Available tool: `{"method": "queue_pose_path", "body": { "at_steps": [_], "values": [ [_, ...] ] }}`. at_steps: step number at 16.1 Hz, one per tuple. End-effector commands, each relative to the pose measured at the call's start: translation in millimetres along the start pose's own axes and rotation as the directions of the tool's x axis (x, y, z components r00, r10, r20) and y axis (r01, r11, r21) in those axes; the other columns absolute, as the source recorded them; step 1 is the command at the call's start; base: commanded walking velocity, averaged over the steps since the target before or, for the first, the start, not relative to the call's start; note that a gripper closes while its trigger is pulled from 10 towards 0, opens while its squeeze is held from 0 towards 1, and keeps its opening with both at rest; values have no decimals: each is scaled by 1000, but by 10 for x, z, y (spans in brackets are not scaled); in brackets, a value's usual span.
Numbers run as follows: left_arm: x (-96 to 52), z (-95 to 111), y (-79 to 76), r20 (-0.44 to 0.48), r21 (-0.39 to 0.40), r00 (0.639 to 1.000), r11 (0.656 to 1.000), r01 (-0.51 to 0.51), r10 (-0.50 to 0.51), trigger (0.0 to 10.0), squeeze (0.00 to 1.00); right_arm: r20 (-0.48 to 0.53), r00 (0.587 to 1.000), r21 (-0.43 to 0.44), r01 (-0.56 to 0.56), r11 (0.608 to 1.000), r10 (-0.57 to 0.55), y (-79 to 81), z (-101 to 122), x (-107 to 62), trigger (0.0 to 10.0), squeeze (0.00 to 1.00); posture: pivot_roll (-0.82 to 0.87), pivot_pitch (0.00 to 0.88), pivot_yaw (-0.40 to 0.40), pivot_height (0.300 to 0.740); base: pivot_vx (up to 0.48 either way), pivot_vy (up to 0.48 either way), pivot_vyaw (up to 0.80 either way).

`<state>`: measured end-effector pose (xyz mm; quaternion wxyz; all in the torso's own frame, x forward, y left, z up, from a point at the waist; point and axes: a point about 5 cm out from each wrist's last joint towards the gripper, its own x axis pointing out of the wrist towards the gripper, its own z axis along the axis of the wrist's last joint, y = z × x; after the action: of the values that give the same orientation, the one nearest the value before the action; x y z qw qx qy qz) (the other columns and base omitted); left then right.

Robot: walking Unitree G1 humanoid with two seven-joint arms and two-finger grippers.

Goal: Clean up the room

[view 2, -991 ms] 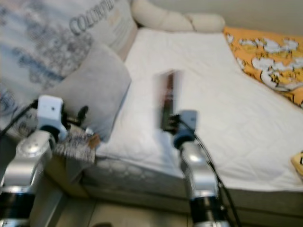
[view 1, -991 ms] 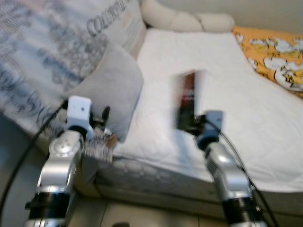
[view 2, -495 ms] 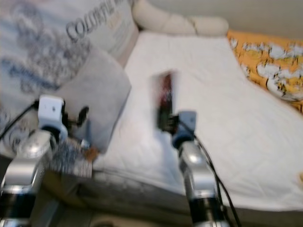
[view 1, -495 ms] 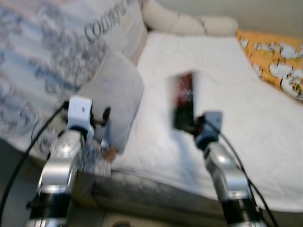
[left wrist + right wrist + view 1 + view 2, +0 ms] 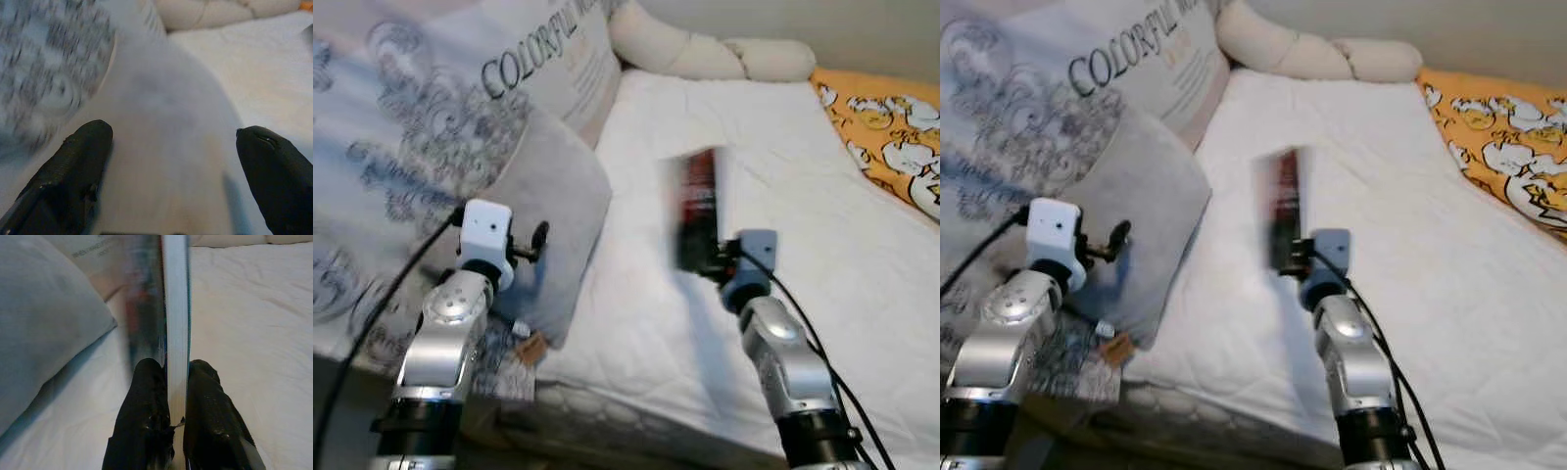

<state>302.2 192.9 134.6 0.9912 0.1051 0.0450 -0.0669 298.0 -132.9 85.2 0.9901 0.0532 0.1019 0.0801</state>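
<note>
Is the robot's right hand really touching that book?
Touching. In the right wrist view, the right gripper has both black fingers pressed against the book, one each side.

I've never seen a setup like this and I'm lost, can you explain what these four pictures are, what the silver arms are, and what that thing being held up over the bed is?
The silver arms belong to a humanoid robot tidying a room. Two pictures come from cameras in its head, looking down at a bed with a white cover. The other two come from cameras on its wrists, looking along the black fingers.

The right gripper is shut on a book, held upright above the bed; the wrist picture shows its white page edge between the fingers.

The left gripper is open and holds nothing, just in front of a grey pillow.

On the bed also lie a large printed pillow, a cream bolster and an orange blanket.
</note>
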Motion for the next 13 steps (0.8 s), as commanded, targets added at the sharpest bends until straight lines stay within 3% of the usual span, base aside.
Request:
{"method": "queue_pose_path", "body": {
  "at_steps": [1,4,7,8,9,11,13],
  "values": [
    [-9,28,-93,4,12,1000,999,29,-30,10000,0,45,998,-9,53,999,-53,-184,107,-46,10000,0,115,0,-5,740,322,0,0],
    [-117,-26,-140,-6,5,999,999,36,-36,10000,0,55,995,-25,86,996,-84,-290,112,-136,10000,0,108,0,-10,740,0,0,0],
    [-52,-79,-218,-27,4,997,997,77,-76,10000,0,39,991,-3,130,992,-130,-422,40,-109,10000,0,93,0,16,740,0,0,0],
    [6,-65,-266,-49,48,984,984,172,-170,10000,0,46,989,39,139,989,-141,-446,88,-10,10000,0,79,0,41,740,0,0,0],
    [59,-73,-293,-88,67,964,964,257,-251,10000,0,35,994,25,102,995,-102,-398,132,109,10000,0,61,0,76,740,0,0,0],
    [121,-88,-383,-158,113,886,884,454,-436,10000,0,5,999,57,42,997,-43,-314,172,301,10000,0,61,0,98,740,0,0,0],
    [65,-132,-488,-252,137,743,737,662,-620,10000,0,-27,999,209,-19,978,25,-224,202,445,10000,0,67,0,108,740,0,0,0]
  ]
}}
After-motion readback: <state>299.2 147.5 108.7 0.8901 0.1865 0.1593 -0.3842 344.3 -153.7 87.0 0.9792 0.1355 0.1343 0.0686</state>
